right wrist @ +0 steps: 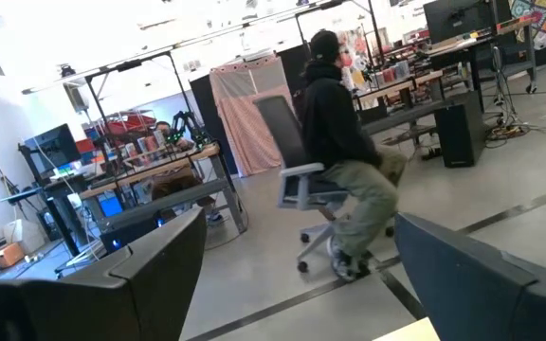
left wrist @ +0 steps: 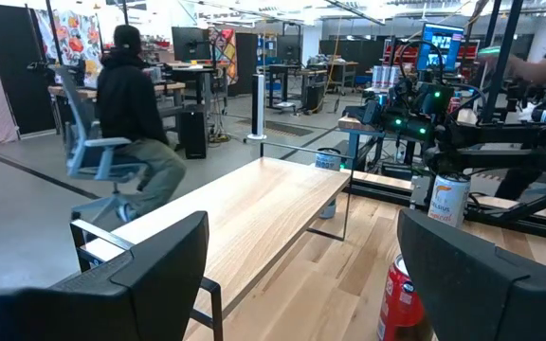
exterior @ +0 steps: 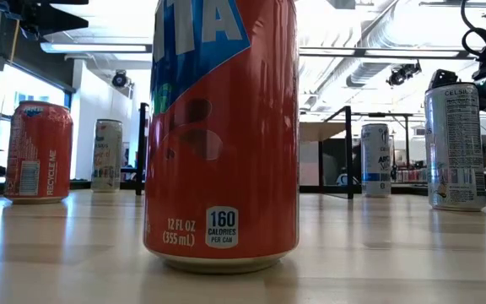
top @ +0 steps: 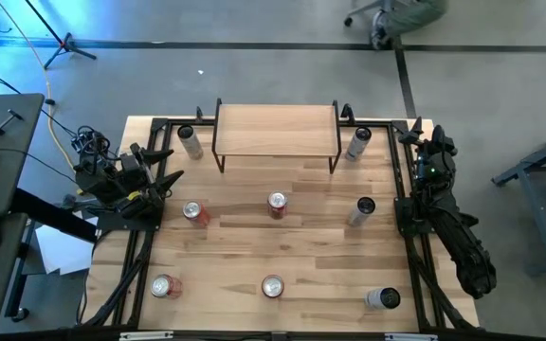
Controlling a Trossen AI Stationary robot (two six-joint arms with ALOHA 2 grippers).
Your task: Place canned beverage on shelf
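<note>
The shelf [top: 276,130] is bare. A red can [top: 194,212] stands upright near the left gripper [top: 164,180], nearer than the right gripper [top: 415,134]. Both have fingers spread, holding nothing.

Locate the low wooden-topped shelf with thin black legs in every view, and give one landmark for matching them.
High view: the low light-wood shelf on black legs stands at the table's far edge, centred.
Low view: cannot tell; the big orange can blocks the centre.
Left wrist view: centre, running away from the camera.
Right wrist view: not in it.
Shared landmark: the seated person.
</note>
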